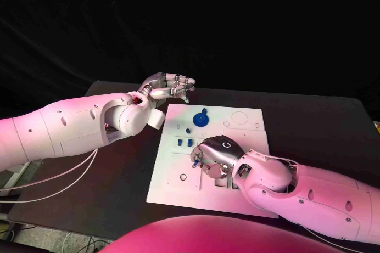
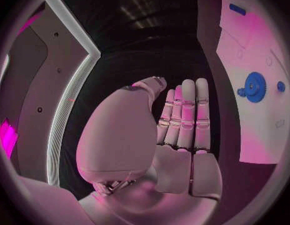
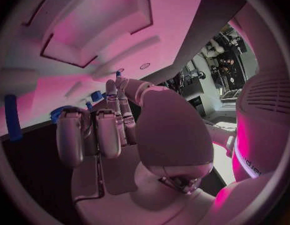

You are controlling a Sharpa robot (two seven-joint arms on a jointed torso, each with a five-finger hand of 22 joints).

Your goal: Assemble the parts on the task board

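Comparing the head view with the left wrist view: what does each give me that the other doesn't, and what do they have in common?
The head view adds the right hand, low over the task board, with its fingertips at a small blue part. Whether it grips the part is unclear.

The left wrist view adds the palm side of the left hand: the fingers are straight and side by side, holding nothing.

Both views share the left hand, off the board beyond its far left corner, the board itself, and the blue gear lying on it.
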